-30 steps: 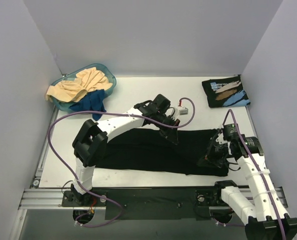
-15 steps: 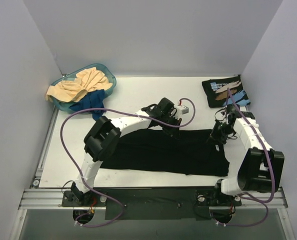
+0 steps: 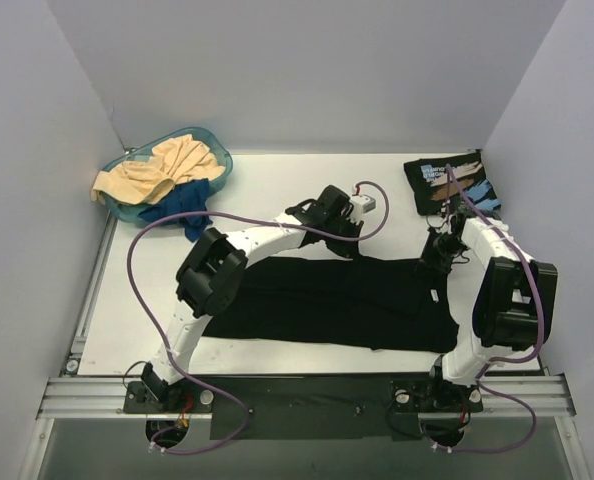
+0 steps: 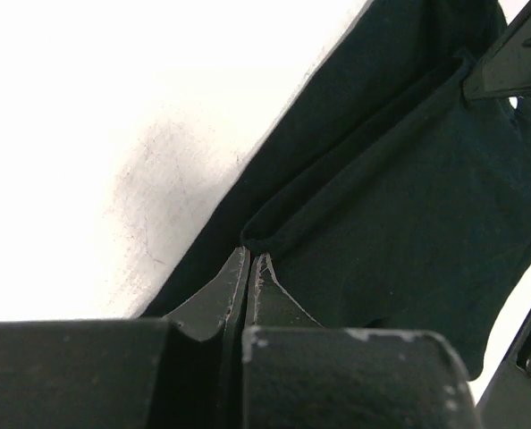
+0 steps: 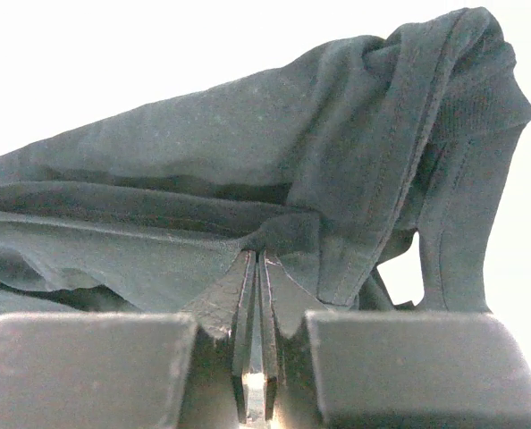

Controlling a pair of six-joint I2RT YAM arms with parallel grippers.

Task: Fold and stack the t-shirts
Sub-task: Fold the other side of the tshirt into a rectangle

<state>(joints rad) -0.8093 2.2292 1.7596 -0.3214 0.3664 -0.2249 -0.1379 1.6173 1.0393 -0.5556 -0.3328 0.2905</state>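
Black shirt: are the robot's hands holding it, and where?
Yes, both hold the black shirt: the left gripper pinches a folded edge on its far side, the right gripper bunched cloth at its far right corner.

My right gripper [image 3: 434,252] has moved from the near right part of the black t-shirt [image 3: 307,300] to its far right edge, toward the back of the table [image 3: 277,190]. My right arm has swung from low at the near right corner into a folded-up stance beside the shirt. My left gripper [image 3: 354,247] has moved a short way back and to the right along the shirt's far edge, my left elbow has shifted right, and that edge still lies where it was.
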